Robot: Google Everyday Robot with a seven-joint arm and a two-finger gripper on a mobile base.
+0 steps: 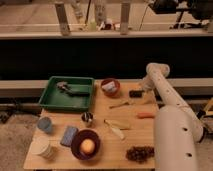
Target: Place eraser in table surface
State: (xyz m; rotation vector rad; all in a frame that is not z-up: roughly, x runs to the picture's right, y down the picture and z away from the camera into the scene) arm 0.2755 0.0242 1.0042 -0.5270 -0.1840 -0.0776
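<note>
The gripper (141,90) hangs low at the table's (100,131) far edge, eraser (135,93) right beside it; whether the jaws pinch it, I cannot tell.

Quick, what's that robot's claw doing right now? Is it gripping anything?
Gripper: at the table's far right edge, right beside the black eraser; whether it grips the eraser cannot be told.

My single view: high behind arm (172,110), facing down and forward across table surface (100,132); gripper (140,90) at far edge, eraser (135,93) touching it; mid distance.
</note>
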